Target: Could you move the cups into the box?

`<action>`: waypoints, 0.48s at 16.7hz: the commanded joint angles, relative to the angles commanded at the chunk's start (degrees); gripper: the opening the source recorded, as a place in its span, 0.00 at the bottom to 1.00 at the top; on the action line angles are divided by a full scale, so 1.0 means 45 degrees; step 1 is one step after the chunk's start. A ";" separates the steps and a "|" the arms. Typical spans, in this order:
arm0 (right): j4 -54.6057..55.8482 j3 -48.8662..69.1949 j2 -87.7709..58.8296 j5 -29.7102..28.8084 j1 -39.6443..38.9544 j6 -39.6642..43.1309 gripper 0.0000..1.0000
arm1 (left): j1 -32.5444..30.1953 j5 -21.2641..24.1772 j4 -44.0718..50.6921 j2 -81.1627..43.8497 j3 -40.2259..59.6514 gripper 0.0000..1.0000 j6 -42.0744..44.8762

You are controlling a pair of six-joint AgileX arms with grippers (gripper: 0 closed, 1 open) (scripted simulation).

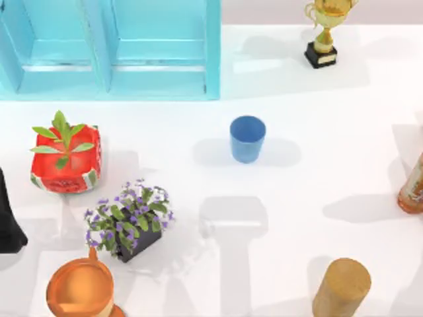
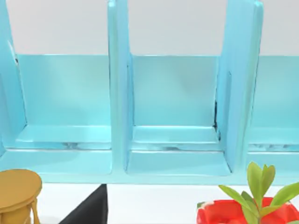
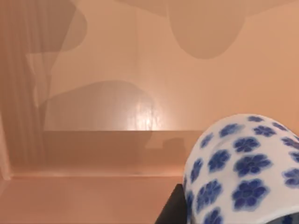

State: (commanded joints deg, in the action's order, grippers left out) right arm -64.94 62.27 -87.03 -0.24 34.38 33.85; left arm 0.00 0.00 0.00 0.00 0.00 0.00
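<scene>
- White bench (image 1: 297, 172) carried the blue cup (image 1: 247, 138), apart from the turquoise box (image 1: 109, 72).
- Patterned cup (image 3: 243, 172) sat right against the right gripper's camera; I cannot tell either gripper's state.

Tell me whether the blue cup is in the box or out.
Out. The blue cup stands upright on the white table, apart from the turquoise box, whose visible compartments hold nothing.
</scene>
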 joint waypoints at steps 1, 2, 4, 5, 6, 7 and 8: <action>0.0000 0.0000 0.0000 0.0000 0.0000 0.0000 0.38 | 0.0000 0.0000 0.0000 0.0000 0.0000 1.00 0.0000; 0.0000 0.0000 0.0000 0.0000 0.0000 0.0000 0.45 | 0.0000 0.0000 0.0000 0.0000 0.0000 1.00 0.0000; 0.0000 0.0000 0.0000 0.0000 0.0000 0.0000 0.60 | 0.0000 0.0000 0.0000 0.0000 0.0000 1.00 0.0000; 0.0000 0.0000 0.0000 0.0000 0.0000 0.0000 0.68 | 0.0000 0.0000 0.0000 0.0000 0.0000 1.00 0.0000; 0.0000 0.0000 0.0000 0.0000 0.0000 0.0000 0.75 | 0.0000 0.0000 0.0000 0.0000 0.0000 1.00 0.0000; 0.0000 0.0000 0.0000 0.0000 0.0000 0.0000 0.83 | 0.0000 0.0000 0.0000 0.0000 0.0000 1.00 0.0000; 0.0000 0.0000 0.0000 0.0000 0.0000 0.0000 0.90 | 0.0000 0.0000 0.0000 0.0000 0.0000 1.00 0.0000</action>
State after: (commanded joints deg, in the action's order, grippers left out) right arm -64.94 62.27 -87.03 -0.24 34.38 33.85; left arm 0.00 0.00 0.00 0.00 0.00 0.00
